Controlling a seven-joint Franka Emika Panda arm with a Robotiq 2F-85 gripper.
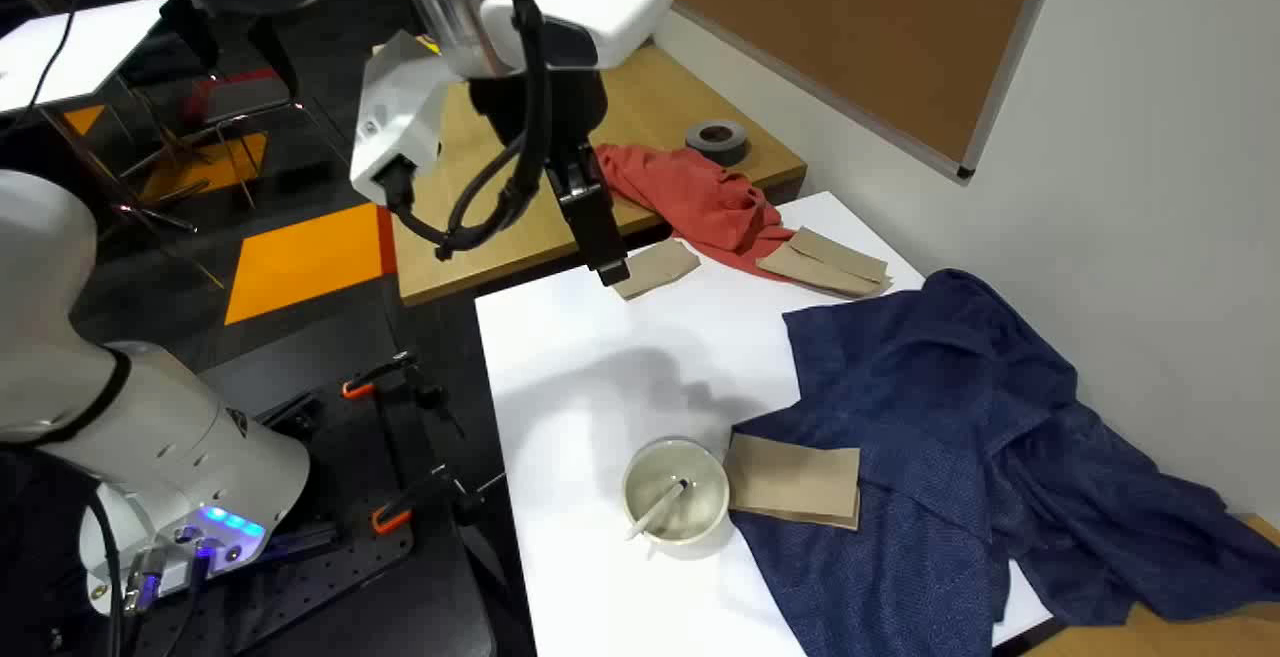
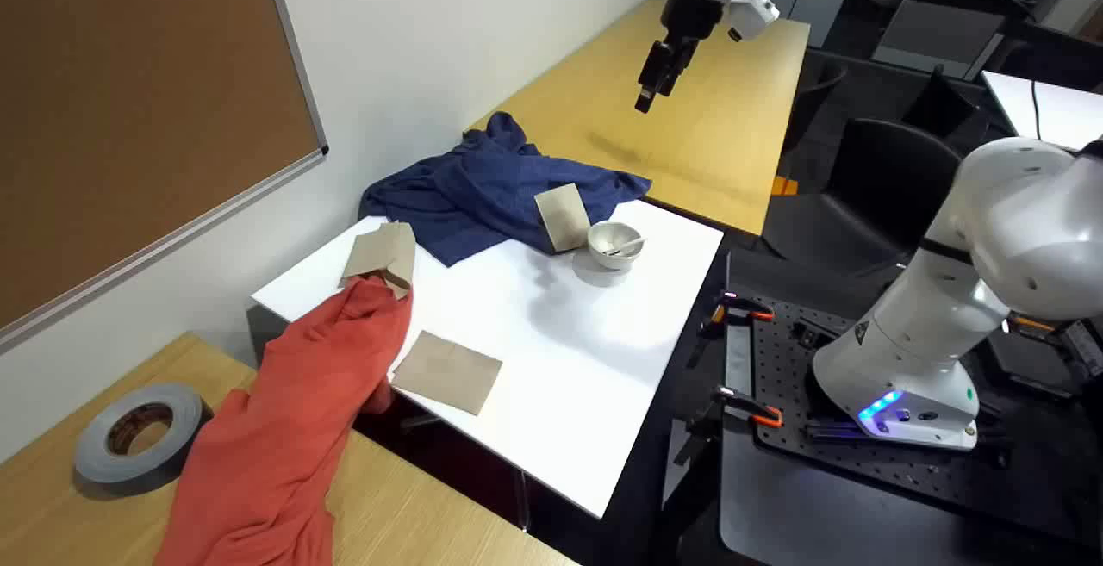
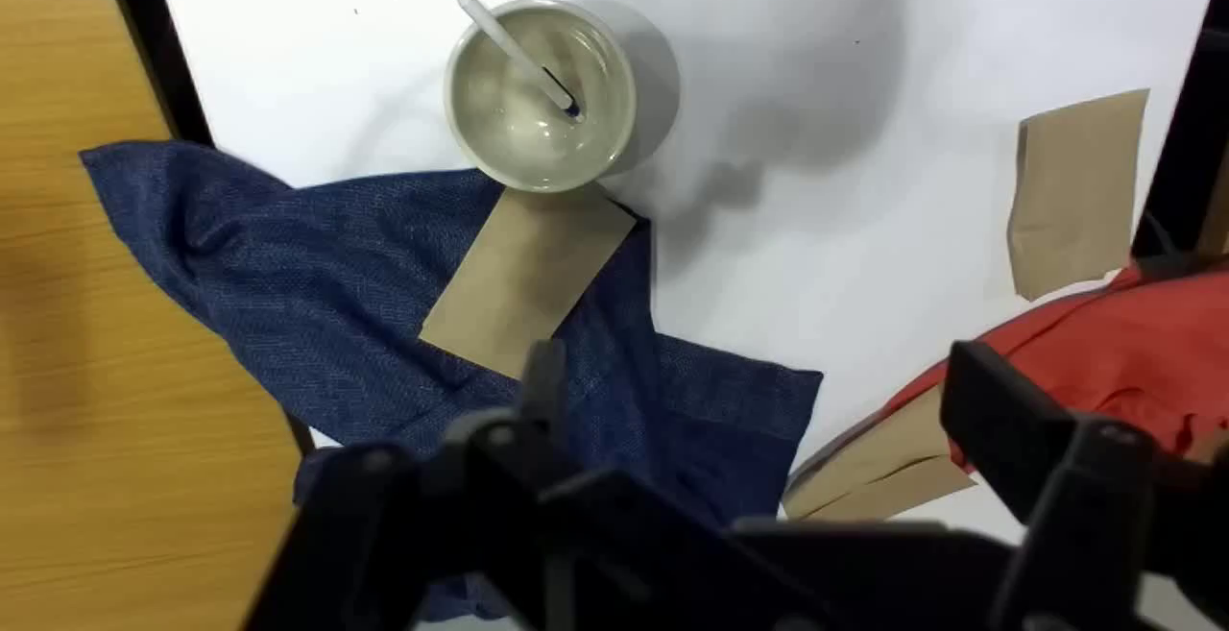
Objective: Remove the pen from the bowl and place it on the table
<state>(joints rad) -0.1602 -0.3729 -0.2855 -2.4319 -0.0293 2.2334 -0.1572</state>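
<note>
In the wrist view, a light wooden desk top (image 3: 115,372) fills the left edge of the frame. To its right, a rumpled navy cloth (image 3: 355,295) stretches to the lower middle, partly covering the white table (image 3: 941,247). Higher in the frame, left of upper centre, the white pen (image 3: 518,55) leans in the off-white bowl (image 3: 523,143): its dark-marked end is inside, and its tapered tip pokes past the rim toward the upper left. A brown paper rectangle (image 3: 528,271) lies on the cloth just below the bowl. The gripper (image 3: 770,405) reaches across the bottom, fingers released and spread wide, well apart from the bowl. At lower right lie brown paper strips (image 3: 879,473); another brown paper piece (image 3: 1080,194) lies at upper right, and a red cloth (image 3: 1114,367) runs off the right edge.
</note>
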